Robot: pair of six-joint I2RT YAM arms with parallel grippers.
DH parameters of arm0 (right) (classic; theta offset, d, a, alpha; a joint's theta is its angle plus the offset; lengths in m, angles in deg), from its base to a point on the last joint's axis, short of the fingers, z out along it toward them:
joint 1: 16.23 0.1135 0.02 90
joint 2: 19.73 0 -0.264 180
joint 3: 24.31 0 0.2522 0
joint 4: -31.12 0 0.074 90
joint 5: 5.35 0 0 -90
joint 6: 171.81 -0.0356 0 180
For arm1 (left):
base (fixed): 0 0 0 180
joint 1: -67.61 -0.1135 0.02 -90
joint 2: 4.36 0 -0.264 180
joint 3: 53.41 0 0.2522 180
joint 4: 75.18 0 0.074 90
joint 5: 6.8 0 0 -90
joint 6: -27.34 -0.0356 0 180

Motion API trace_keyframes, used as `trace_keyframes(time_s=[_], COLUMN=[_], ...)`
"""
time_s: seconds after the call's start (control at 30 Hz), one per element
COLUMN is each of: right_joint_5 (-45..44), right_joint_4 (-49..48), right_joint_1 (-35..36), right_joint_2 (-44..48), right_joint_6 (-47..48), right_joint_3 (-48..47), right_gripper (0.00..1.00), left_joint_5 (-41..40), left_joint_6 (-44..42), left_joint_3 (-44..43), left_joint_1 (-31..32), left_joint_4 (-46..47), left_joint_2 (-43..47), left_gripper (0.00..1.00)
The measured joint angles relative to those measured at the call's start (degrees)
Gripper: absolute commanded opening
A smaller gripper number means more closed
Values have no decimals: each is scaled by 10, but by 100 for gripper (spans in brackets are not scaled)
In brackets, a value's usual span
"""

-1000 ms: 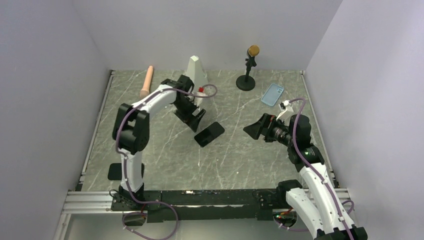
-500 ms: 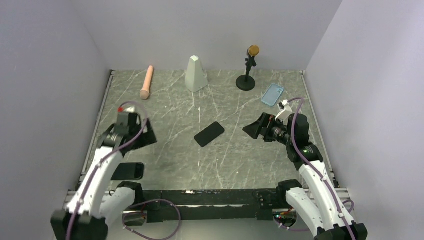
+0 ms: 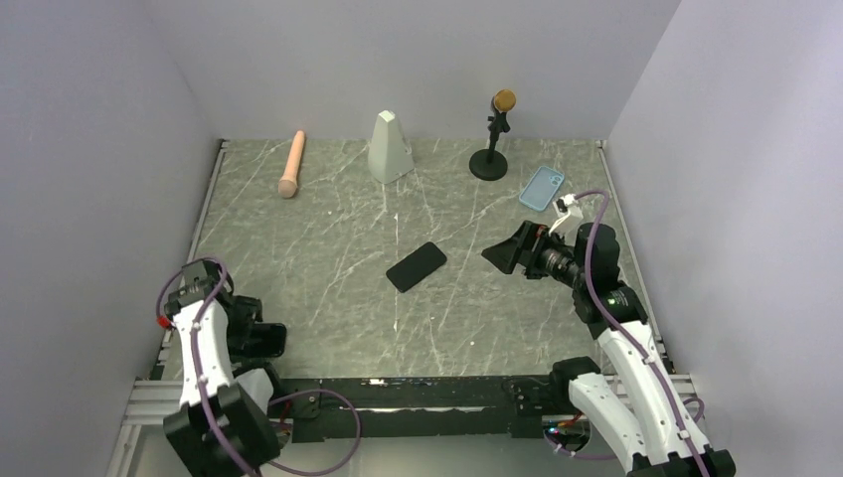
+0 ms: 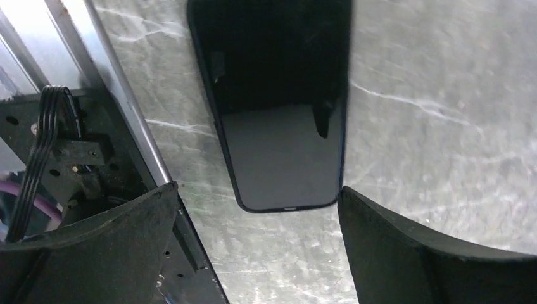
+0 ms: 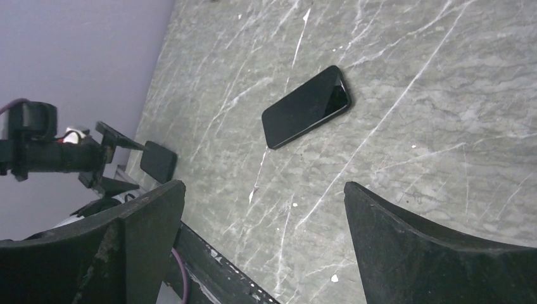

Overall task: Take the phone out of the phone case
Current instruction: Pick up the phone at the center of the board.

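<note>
Top view: the left arm, stretched toward the far white cone point(image 3: 389, 146) a second ago, has folded back to the near-left corner, its left gripper point(image 3: 249, 328) over a second black phone point(image 3: 273, 341). The phone case point(image 3: 542, 188) lies far right and the phone point(image 3: 417, 266) bare mid-surface, well apart, both unmoved.

Left wrist: jaws spread, empty.

Right wrist: right gripper point(image 5: 263, 187) released, hovering.

Removal looks finished

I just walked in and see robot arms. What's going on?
Nothing is held right now. The left end effector hangs open over a black phone at the near left edge. The right end effector, also open, faces the middle phone. The blue case lies far right, apart from both.
</note>
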Motion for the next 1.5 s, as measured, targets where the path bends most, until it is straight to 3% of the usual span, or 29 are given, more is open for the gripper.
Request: trace_keyframes(time_s=[0.17,0.4,0.73,1.07,1.2,1.37,1.5], right_joint_5=[0,-6,-11,-45,-62,-86,-102], right_joint_4=[6,24,29,45,71,96,98], right_joint_1=[0,0,2,10,10,10,12], right_joint_2=[15,25,7,-5,-6,-7,-12], right_joint_6=[0,-3,-22,-39,-49,-74,-99], right_joint_3=[-6,-7,-18,-33,-49,-85,-98], right_gripper=[100,100,100,100,100,100,100], left_joint_5=[31,62,77,84,86,107,143], left_joint_6=[5,7,9,5,4,3,-9], left_joint_3=[18,49,59,23,22,13,28], left_joint_1=[-82,-144,-157,-161,-163,-189,-231], left_joint_4=[19,73,178,170,169,158,169], left_joint_2=[-63,-89,-106,-200,-207,-237,-203], left_gripper=[99,99,99,99,82,40,26])
